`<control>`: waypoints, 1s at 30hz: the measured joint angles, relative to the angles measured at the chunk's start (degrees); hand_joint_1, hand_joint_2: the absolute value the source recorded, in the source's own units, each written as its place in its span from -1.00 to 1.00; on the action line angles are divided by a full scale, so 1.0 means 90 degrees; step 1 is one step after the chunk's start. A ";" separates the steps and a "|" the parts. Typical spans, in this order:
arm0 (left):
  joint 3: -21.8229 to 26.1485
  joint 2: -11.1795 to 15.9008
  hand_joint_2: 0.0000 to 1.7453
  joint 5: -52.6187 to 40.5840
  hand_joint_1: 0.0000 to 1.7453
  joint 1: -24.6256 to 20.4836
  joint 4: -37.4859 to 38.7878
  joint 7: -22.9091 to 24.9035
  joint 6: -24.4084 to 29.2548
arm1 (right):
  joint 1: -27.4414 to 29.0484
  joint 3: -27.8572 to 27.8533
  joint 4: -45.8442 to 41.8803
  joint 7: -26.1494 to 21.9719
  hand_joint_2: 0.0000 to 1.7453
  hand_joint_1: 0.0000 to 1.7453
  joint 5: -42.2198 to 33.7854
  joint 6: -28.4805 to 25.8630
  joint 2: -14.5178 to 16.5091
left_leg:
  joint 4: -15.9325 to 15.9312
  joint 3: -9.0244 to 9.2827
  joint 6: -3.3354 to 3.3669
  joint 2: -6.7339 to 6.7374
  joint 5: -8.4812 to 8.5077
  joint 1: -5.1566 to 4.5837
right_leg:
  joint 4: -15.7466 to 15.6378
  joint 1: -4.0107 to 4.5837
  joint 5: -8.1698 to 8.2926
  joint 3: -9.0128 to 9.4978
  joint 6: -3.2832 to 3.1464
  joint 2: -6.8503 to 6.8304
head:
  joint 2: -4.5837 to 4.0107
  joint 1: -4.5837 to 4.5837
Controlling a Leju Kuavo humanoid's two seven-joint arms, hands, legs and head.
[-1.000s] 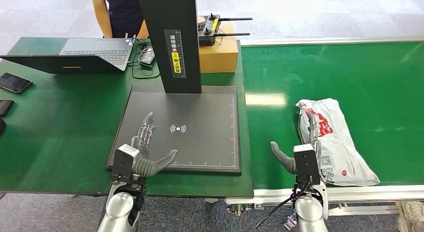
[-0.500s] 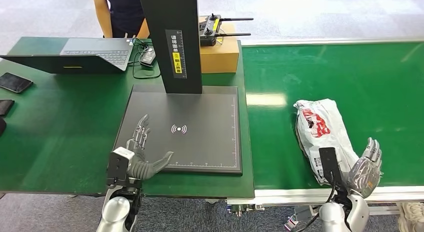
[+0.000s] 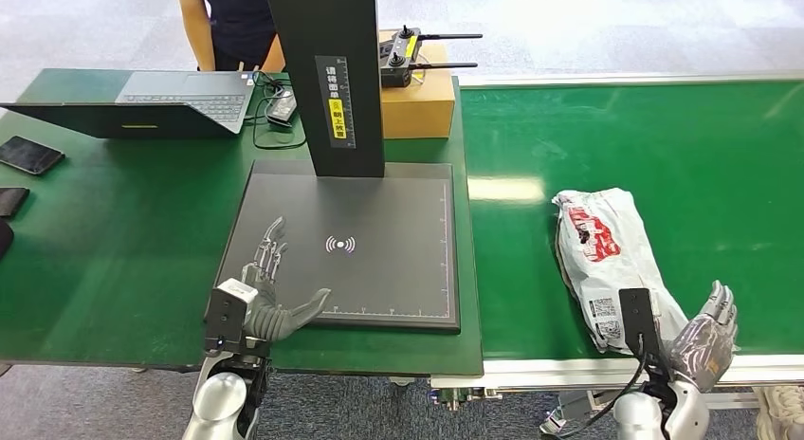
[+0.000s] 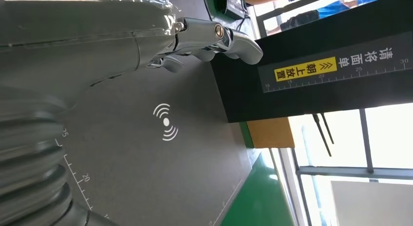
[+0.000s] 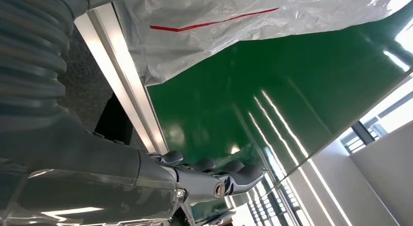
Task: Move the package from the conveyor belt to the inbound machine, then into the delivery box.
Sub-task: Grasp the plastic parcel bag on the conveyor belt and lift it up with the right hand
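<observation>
Two hands show at the near edge of the scene, each with nothing in it. The right hand (image 3: 706,334) hangs at the near rim of the conveyor belt (image 3: 721,155), palm turned left toward the package (image 3: 612,260), its fingers (image 5: 229,179) held straight and slightly apart; it is just beside the package's near right end, and whether it touches the plastic cannot be told. The left hand (image 3: 270,286) is spread flat above the near left part of the scanner plate (image 3: 389,260), fingers (image 4: 229,36) pointing far, thumb out to the right; it touches nothing that can be seen.

The package is a white plastic bag with red print, lying on the green belt near its near edge, long side running from far left to near right. The scanner plate is a dark square pad with a white wave mark (image 3: 339,244) at its middle and a black post (image 3: 327,70) rising from its far side, bearing a yellow label.

Behind the post sits a brown cardboard box (image 3: 415,103), closed, with a remote control (image 3: 398,56) on top. To the far left on the green table (image 3: 104,231) lie an open laptop (image 3: 152,103) and a phone (image 3: 30,155). A person (image 3: 223,23) stands beyond the table.
</observation>
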 joint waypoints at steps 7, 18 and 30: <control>0.0000 0.0000 1.00 0.0000 -1.00 -0.0001 0.0000 0.0000 -0.0015 | 0.0003 -0.0059 0.0033 0.0036 1.00 -1.00 0.0060 0.0094 0.0010 | 0.0000 0.0000 0.0000 0.0000 0.0000 0.0000 | 0.0000 0.0000 0.0000 0.0000 0.0000 0.0000 | 0.0000 0.0000; -0.0049 0.0000 1.00 -0.0033 -1.00 -0.0010 0.0000 0.0001 -0.0065 | -0.0446 -0.0089 0.0642 -0.0007 1.00 -1.00 0.0440 0.0005 -0.0092 | 0.0001 0.0001 0.0000 0.0001 0.0001 0.0000 | 0.0000 0.0000 0.0001 0.0001 0.0001 0.0001 | 0.0000 0.0001; -0.0178 0.0011 1.00 -0.0019 -1.00 -0.0036 0.0004 0.0017 -0.0016 | -0.1413 0.0030 0.2061 -0.0027 1.00 -1.00 0.0841 -0.0351 -0.0635 | 0.0002 0.0000 0.0001 0.0000 0.0001 -0.0001 | 0.0000 -0.0001 0.0003 0.0001 0.0001 0.0000 | 0.0000 0.0000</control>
